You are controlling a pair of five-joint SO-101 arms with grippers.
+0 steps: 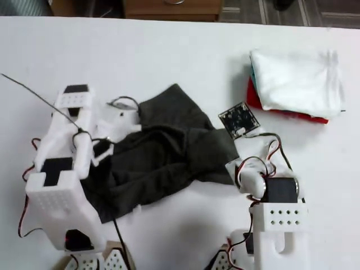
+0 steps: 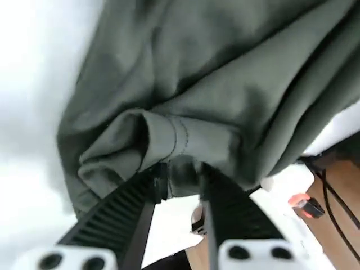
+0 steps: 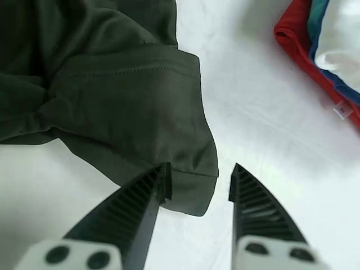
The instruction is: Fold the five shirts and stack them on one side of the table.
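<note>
Done: apparently 4 of 5 folded, stack at 2 o'clock on table | Remaining: dark shirt crumpled at centre | left gripper clamped on its 9 o'clock fold | right gripper spread apart astride its 3 o'clock corner

High camera looks down on the table; wrist cameras both closely face the shirt.

Past the far edge of the table, well ahead of the left gripper and the right gripper, stands a wooden cabinet. Grey floor tiles lie beside it, on the right gripper's side.
</note>
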